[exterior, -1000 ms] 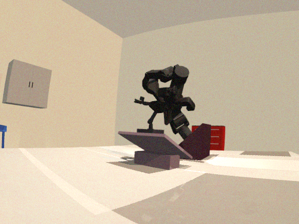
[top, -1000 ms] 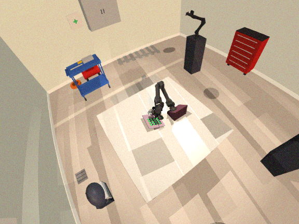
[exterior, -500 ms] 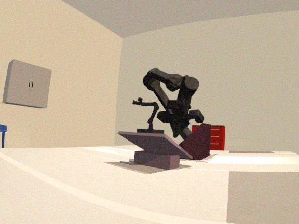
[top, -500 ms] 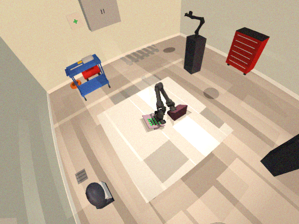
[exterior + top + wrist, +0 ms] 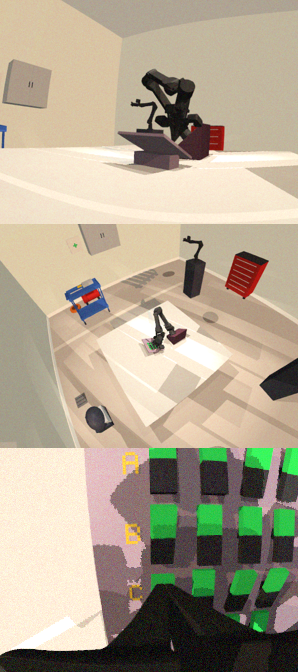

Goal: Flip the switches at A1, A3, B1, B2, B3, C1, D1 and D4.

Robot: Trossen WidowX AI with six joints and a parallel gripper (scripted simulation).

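Note:
The pink switch panel (image 5: 145,341) (image 5: 155,142) (image 5: 102,523) is tilted on its block; its face is hidden in the exterior view. My gripper (image 5: 174,140) (image 5: 162,591) is shut and empty, its tip low at the panel's arm side. In the wrist view it covers the near part of C1 (image 5: 163,579). Switches A1 (image 5: 163,473), A2 (image 5: 214,474), B1 (image 5: 163,533), B2 (image 5: 209,533), B3 (image 5: 250,533) and C2 (image 5: 203,582) show green far parts. Row D is mostly hidden behind the gripper. I cannot tell which ends are raised.
The dark red block (image 5: 177,336) (image 5: 200,142) stands beside the arm's base. The blue cart (image 5: 86,294), the red drawer cabinet (image 5: 246,274) and a black pedestal (image 5: 194,278) with another arm stand farther off. Patches of shadow cross the panel.

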